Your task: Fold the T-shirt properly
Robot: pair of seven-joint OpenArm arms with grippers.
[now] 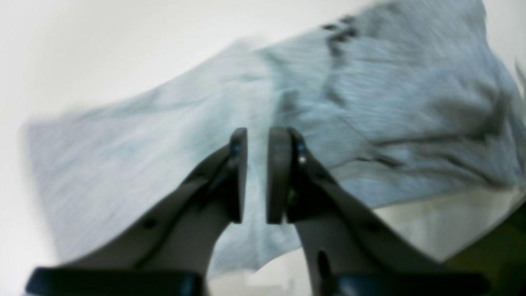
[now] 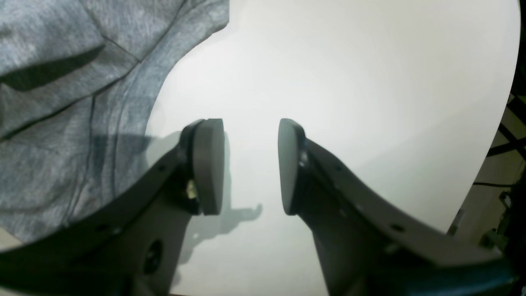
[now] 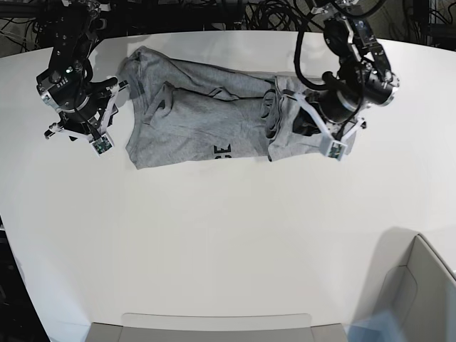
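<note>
A grey T-shirt (image 3: pixel 206 117) lies rumpled and partly folded across the far part of a white counter (image 3: pixel 228 242), with a scrap of black lettering showing at its near edge. The left hand (image 1: pixel 257 176) hangs over one end of the shirt. Its jaws are nearly together with a thin gap between them, and no cloth is visibly pinched there, though the wrist view is blurred. The right hand (image 2: pixel 250 166) sits just beside the other end, over bare counter, jaws well apart and holding nothing. The risk, as I judge it: the bunched layers under the left hand could be grabbed together, dragging the whole shirt and leaving a crooked fold.
</note>
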